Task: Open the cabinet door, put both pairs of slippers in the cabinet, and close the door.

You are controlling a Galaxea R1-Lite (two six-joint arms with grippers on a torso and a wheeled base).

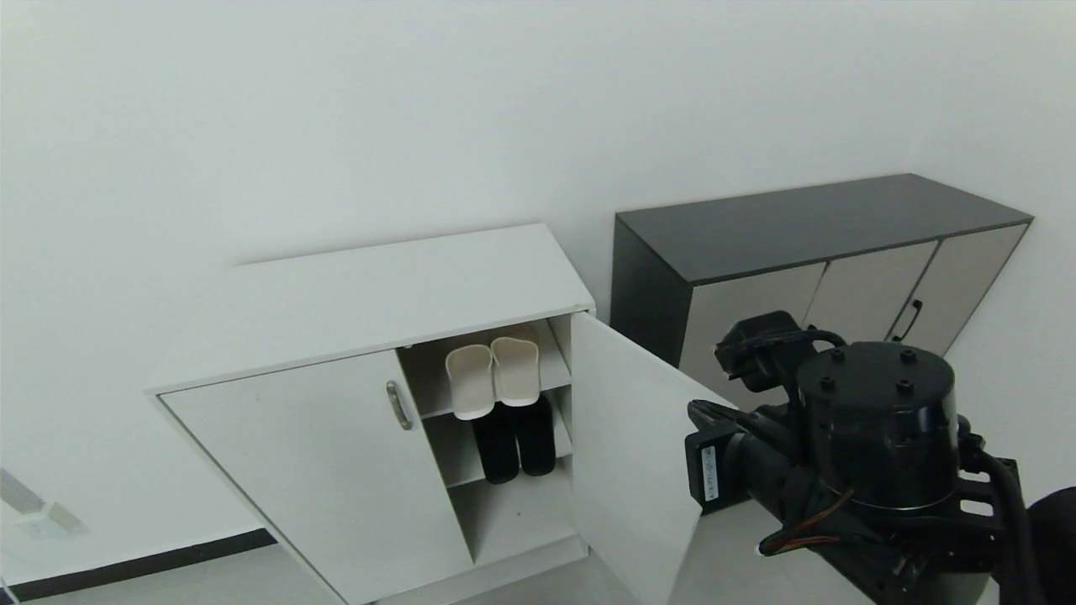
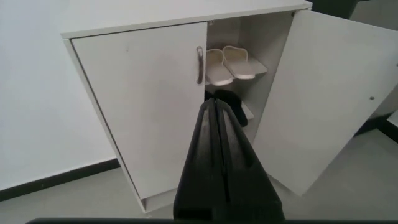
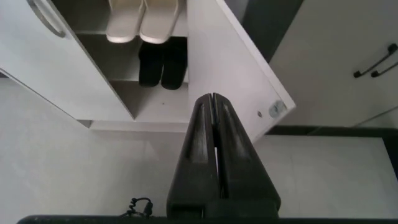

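The beige slippers (image 1: 493,378) and black slippers (image 1: 514,441) are lying inside the cabinet (image 1: 378,286), beyond the fingertips. The right gripper (image 3: 214,98) and left gripper (image 2: 214,101) are showing fingers pressed together, empty. The open door (image 3: 230,68) is standing just ahead of the right fingers; pushing slowly near its free edge seems best.

The open door (image 1: 626,454) juts out near my right claw (image 3: 214,99); the way to the bottom shelf (image 1: 521,512) is open.

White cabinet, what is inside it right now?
A pair of white slippers on the upper shelf, black slippers on the shelf below. The closed door hides the other half.
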